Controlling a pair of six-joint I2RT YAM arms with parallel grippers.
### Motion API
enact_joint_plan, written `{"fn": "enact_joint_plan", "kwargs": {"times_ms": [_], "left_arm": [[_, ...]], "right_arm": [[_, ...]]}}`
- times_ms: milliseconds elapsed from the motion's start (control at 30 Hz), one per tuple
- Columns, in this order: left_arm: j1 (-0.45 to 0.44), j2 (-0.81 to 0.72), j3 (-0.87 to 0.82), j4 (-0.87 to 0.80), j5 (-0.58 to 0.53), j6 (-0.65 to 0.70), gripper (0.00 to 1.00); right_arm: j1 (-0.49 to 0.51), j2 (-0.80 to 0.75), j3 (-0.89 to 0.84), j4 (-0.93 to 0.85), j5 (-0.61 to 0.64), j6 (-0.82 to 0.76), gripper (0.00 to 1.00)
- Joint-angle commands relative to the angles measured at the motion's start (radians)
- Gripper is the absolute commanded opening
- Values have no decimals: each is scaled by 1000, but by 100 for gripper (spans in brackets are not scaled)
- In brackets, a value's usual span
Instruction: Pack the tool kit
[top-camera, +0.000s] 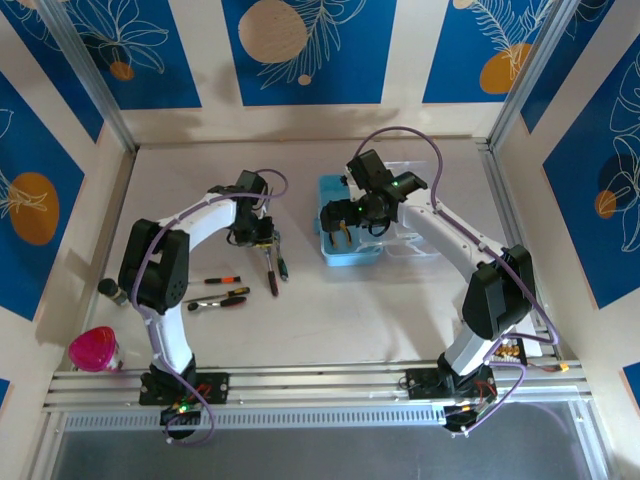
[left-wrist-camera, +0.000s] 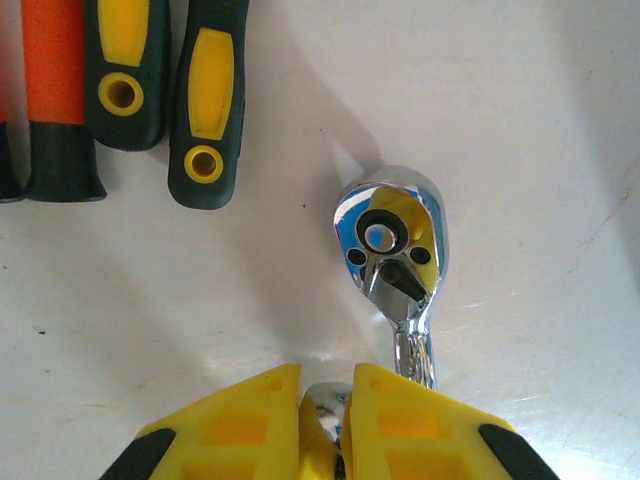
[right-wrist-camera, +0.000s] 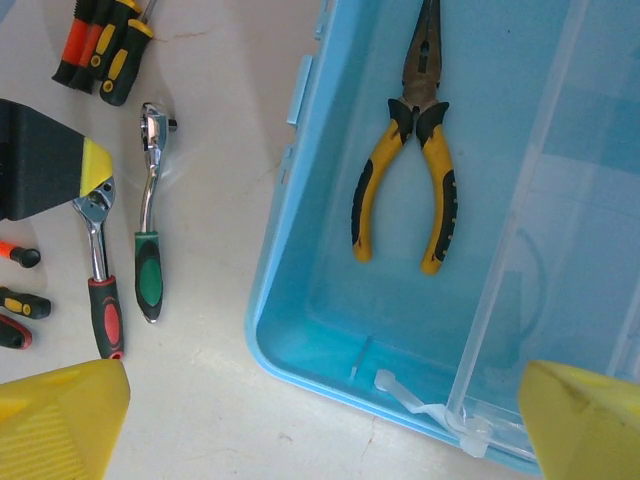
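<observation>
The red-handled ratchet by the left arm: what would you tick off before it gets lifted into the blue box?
1. Left gripper closed on the chrome end of the red-handled ratchet: ok.
2. Green-handled ratchet clear of that grip: cannot tell; it lies close alongside.
3. Case lid open: ok.
4. Room inside beside the pliers: ok.
5. Way over the case free: probably not ok; the right gripper hangs open above it.
</observation>
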Motion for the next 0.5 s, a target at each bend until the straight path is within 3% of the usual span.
{"fn": "enact_joint_plan", "kwargs": {"times_ms": [0,467], "left_arm": [[-9,-30,15,-39,-23,31,0],[-8,57,19,-47,-81,42,1]], "right_arm": [[-6,-49,-22,1,-26,-9,100],[-12,-44,-31,3,-37,-8,100]]}}
